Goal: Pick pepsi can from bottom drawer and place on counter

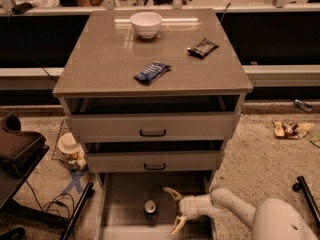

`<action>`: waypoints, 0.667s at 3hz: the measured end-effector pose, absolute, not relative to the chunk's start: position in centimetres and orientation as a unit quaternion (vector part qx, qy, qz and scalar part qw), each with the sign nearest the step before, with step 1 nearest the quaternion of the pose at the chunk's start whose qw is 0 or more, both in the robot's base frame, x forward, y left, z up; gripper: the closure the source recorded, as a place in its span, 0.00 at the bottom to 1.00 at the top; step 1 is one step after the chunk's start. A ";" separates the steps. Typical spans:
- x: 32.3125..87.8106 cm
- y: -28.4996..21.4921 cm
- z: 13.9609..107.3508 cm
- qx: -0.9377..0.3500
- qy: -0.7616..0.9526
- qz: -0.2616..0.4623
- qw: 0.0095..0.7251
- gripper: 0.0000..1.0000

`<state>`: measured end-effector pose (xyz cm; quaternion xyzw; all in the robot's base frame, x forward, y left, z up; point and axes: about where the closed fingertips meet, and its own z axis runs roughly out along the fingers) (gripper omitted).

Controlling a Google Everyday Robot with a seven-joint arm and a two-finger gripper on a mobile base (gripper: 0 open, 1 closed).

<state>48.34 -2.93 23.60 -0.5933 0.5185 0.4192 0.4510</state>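
Note:
The pepsi can stands upright on the floor of the open bottom drawer, silver top facing up. My gripper is open inside the drawer just right of the can, its pale fingers spread towards it, apart from it. The white arm reaches in from the lower right. The tan-grey counter tops the cabinet above.
On the counter sit a white bowl, a flat blue snack wrapper and a black snack packet. Two upper drawers stand slightly open above the bottom one. Floor clutter lies left and right.

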 end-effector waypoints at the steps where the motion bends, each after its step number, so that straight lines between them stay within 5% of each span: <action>1: 50.6 -0.9 21.2 -0.566 0.517 0.440 0.467 0.00; 2: 52.1 0.8 20.2 -0.559 0.508 0.453 0.474 0.00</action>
